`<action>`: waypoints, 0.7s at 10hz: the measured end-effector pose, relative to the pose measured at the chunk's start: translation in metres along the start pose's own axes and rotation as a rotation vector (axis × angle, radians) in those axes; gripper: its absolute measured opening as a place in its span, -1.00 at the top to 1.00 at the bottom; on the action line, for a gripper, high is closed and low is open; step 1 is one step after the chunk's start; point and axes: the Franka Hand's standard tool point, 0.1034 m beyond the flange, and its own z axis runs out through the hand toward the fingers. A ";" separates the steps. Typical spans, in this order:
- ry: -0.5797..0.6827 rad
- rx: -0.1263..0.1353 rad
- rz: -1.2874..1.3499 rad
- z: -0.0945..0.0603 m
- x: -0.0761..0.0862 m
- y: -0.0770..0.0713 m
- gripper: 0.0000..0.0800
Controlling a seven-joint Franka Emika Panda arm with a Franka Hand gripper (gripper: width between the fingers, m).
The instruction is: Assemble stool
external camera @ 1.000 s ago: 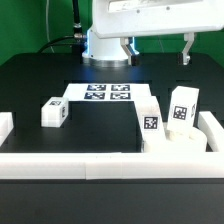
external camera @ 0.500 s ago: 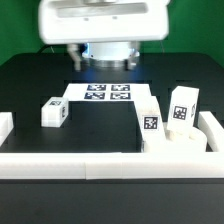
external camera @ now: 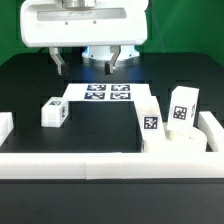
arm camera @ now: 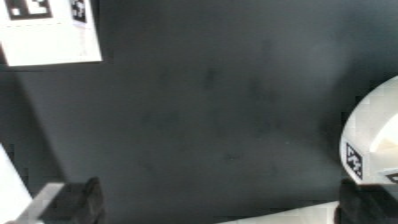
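Exterior view — stool seat (external camera: pixel 180 143) rests well apart from tool (external camera: pixel 86 63).

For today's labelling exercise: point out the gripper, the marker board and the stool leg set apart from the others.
gripper (external camera: pixel 86 68): exterior view, midway between its fingertips.
marker board (external camera: pixel 108 93): exterior view, middle of its tagged face.
lone stool leg (external camera: pixel 54 112): exterior view, middle of its front side.

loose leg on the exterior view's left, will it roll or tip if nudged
The leg looks blocky with flat faces, so it would probably slide rather than roll. It sits squat on the table, so tipping seems unlikely. Its smooth, hard-looking plastic is likely stiff and maybe slippery.
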 end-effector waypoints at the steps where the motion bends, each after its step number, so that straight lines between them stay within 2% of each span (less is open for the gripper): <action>1: 0.002 -0.019 -0.023 0.008 0.000 0.020 -0.62; 2: 0.004 -0.037 -0.053 0.017 -0.001 0.035 -0.62; 3: -0.005 -0.043 -0.063 0.026 -0.003 0.048 -0.62; 4: 0.002 -0.057 -0.058 0.031 -0.001 0.055 -0.62; 5: -0.006 -0.060 -0.066 0.035 -0.002 0.057 -0.62; 7: -0.032 -0.048 -0.061 0.036 -0.004 0.054 -0.62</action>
